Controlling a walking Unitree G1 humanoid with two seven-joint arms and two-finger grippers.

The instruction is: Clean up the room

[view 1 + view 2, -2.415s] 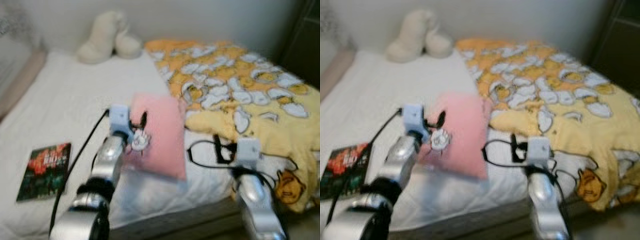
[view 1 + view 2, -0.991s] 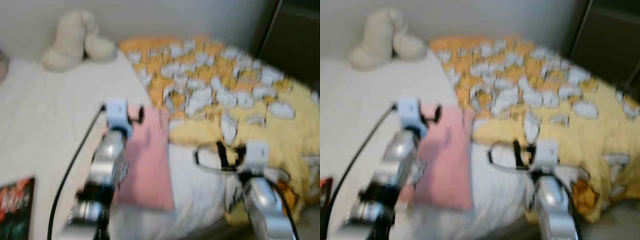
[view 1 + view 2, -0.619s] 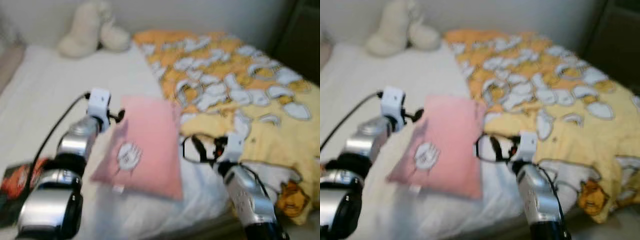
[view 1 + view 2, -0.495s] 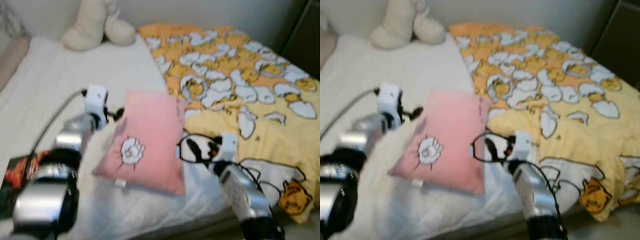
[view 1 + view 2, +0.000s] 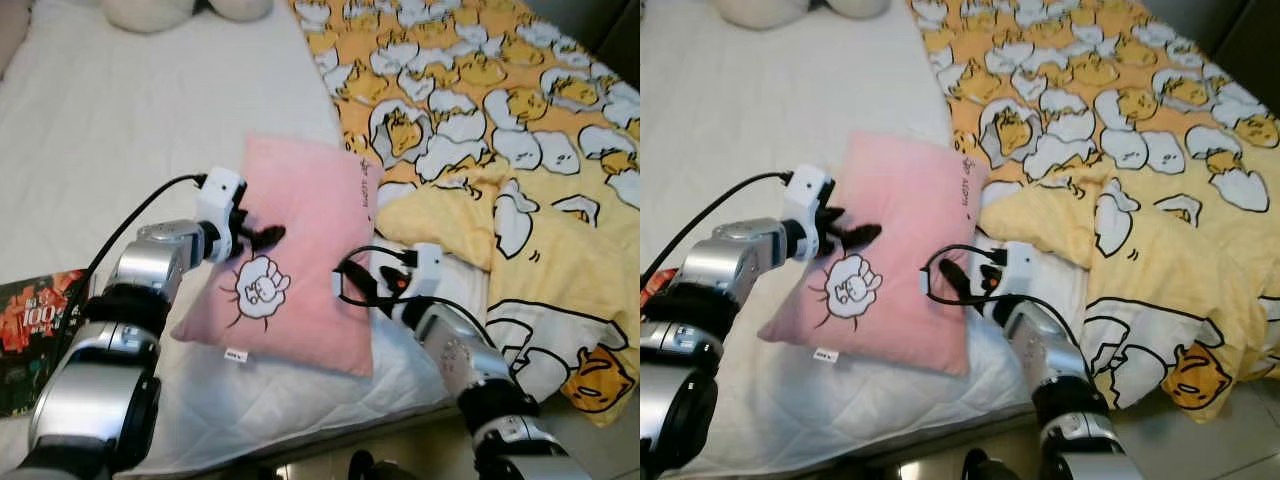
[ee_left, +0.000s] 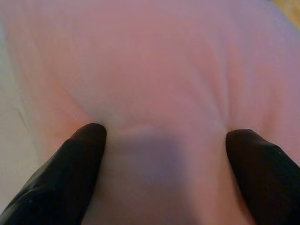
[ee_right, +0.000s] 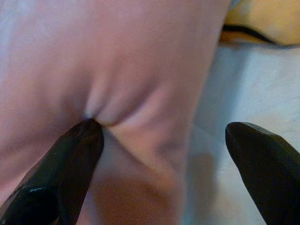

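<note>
A pink pillow (image 5: 300,250) with a small white cartoon print lies on the white bed sheet (image 5: 120,130). My left gripper (image 5: 262,236) is open, with both fingertips pressed into the pillow's left part. Its wrist view shows the black fingers (image 6: 70,178) wide apart and denting the pink pillow (image 6: 154,70). My right gripper (image 5: 350,286) is open at the pillow's right edge. In its wrist view one finger (image 7: 70,164) digs into the pillow (image 7: 117,56), and the other finger (image 7: 267,164) hangs over the sheet.
A yellow blanket (image 5: 500,120) with a cartoon egg pattern covers the bed's right half, right next to the pillow. A dark book (image 5: 30,330) lies on the sheet at the left. A cream plush toy (image 5: 150,10) sits at the far end. The bed's near edge meets the floor (image 5: 1200,440).
The camera has tilted down and sharpened. Both grippers have closed in on the pillow: the left one now presses into its left part, and the right one has reached its right edge.
</note>
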